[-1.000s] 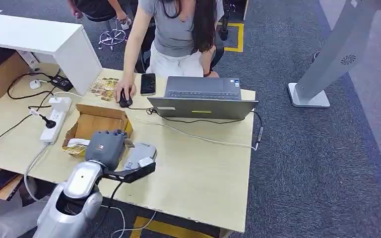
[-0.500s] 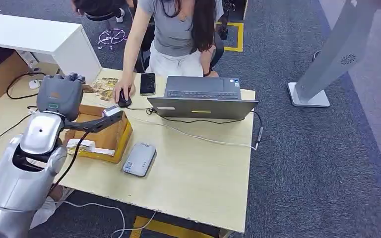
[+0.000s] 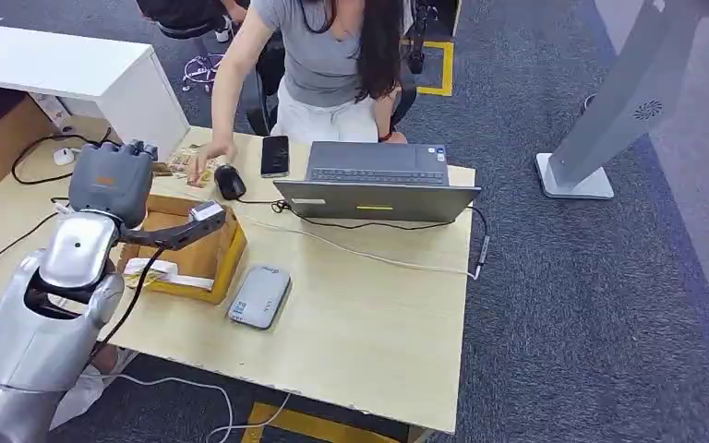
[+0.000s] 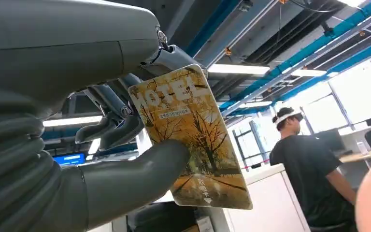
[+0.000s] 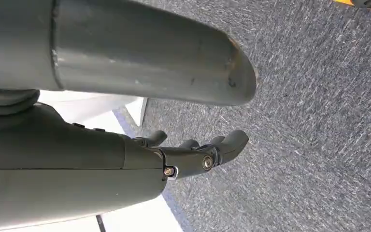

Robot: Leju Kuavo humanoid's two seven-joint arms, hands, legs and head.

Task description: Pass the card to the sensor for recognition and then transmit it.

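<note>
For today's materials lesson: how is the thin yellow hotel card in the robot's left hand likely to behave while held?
The thin yellow hotel card looks flat and unbent, so probably stiff. Its thinness suggests it is light. Its glossy face may be slippery, and only the left hand thumb and fingers pinch one edge, so it could slide.

Surfaces: mostly matt, little gloss
Card [image 4: 189,140] glossy printed plastic; left hand [image 4: 77,121] matt grey plastic with ribbed rubbery cover; left arm [image 3: 46,314] smooth silver shell, slight sheen; table [image 3: 369,314] pale wood-grain laminate; box [image 3: 205,251] brown cardboard; sensor [image 3: 259,296] smooth grey plastic; floor [image 3: 600,305] rough grey carpet; laptop [image 3: 377,198] matt grey.
</note>
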